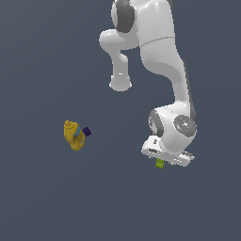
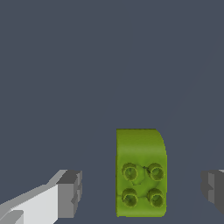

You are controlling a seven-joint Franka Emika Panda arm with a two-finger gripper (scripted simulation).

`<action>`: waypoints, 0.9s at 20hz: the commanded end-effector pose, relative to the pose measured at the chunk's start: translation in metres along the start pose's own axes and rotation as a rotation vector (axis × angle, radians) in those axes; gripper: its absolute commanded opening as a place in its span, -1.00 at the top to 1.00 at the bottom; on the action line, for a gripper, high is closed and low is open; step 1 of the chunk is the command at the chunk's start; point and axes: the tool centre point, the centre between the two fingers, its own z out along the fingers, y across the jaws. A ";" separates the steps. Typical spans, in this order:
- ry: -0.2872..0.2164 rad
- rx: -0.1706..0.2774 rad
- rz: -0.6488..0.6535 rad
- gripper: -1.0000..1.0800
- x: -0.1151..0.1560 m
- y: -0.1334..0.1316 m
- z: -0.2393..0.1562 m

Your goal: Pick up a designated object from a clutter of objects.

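Four round studs (image 2: 142,184) sit in a square on the lime-green block (image 2: 141,173), and that is the only marking it carries (no letters or brand can be read on it, or on anything else in either view). In the wrist view the block lies flat on the dark grey floor (image 2: 87,65), one of its far corners rounded off, the stud cluster toward its near end.

The gripper (image 2: 141,190) stands spread wide around the block: one grey fingertip (image 2: 70,194) on one side, the other fingertip (image 2: 213,189) at the picture's edge on the opposite side, with clear floor showing between each pad and the block. It holds nothing and touches nothing; the block lies between the fingers, about midway.

In the exterior view the white Panda arm (image 1: 160,56) bends down to its wrist, and a sliver of the green block (image 1: 160,163) shows just under the hand, at about 5 o'clock from the picture's centre. Well apart, at about 9 o'clock, a yellow bottle (image 1: 74,135) lies on the floor with a tiny purple cube (image 1: 86,132) touching or just beside its 3 o'clock side (too small to tell which).
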 end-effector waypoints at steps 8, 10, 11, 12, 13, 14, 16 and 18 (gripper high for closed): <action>0.001 0.001 0.001 1.00 0.001 -0.001 0.011; 0.001 0.001 0.001 1.00 0.001 -0.001 0.011; 0.001 0.001 0.001 1.00 0.001 -0.001 0.011; 0.001 0.001 0.001 1.00 0.001 -0.001 0.011; 0.001 0.001 0.001 1.00 0.001 -0.001 0.011; 0.001 0.001 0.001 1.00 0.001 -0.001 0.011; 0.001 0.001 0.001 1.00 0.001 -0.001 0.011; 0.001 0.001 0.001 1.00 0.001 -0.001 0.011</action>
